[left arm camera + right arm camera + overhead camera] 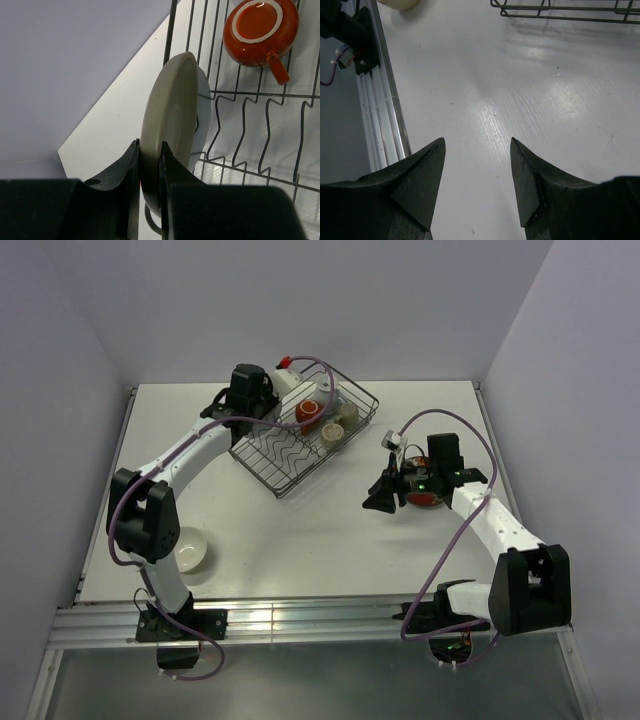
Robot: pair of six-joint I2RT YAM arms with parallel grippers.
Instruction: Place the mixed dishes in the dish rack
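Observation:
My left gripper (149, 145) is shut on the rim of an olive-grey plate (170, 115), held on edge at the far-left corner of the dish rack (290, 455). A pale white plate (202, 100) stands just behind it inside the rack wires (245, 95). An orange-red mug (257, 30) lies mouth-down in the rack, beside two small cups (333, 432). My right gripper (477, 145) hangs open over bare table, right of the rack. A red floral plate (428, 499) lies partly hidden under the right arm. A cream bowl (188, 548) sits near the left arm's base.
A metal rail (380, 115) runs along the table's near edge. The rack's near rim (560, 17) shows at the top of the right wrist view. Walls close the table on three sides. A small red cable plug sits at the left gripper's camera.

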